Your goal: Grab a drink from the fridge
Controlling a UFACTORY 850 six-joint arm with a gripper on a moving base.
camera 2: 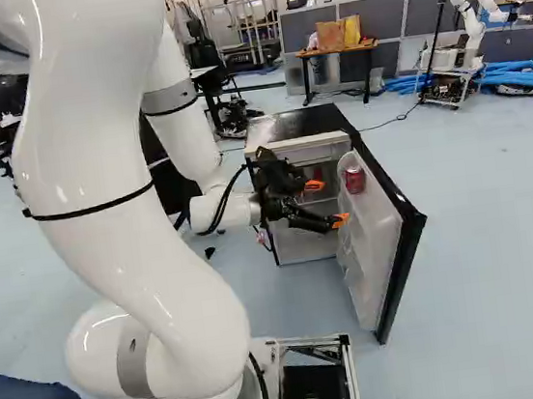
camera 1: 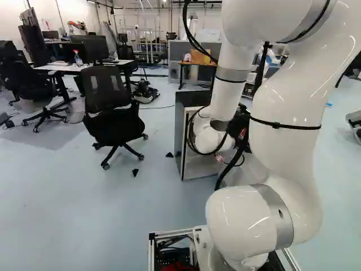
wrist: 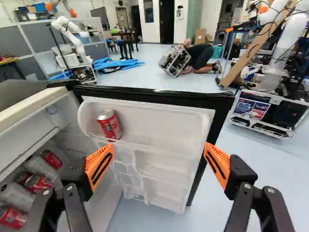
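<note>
Your gripper (camera 2: 327, 203) has its fingers wide apart before the open fridge door (wrist: 169, 118). Pale lettering marks the red can (wrist: 109, 125) on the door's top shelf; more cans (wrist: 38, 183) lie inside the fridge (camera 2: 291, 124).

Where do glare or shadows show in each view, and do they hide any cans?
Left base view: bright streaks on the arm, a soft shadow on the floor by the chairs; right base view: highlights on the arm, none hiding the door can; wrist view: inner cans look dimmer than the door can, yet distinguishable.
</note>
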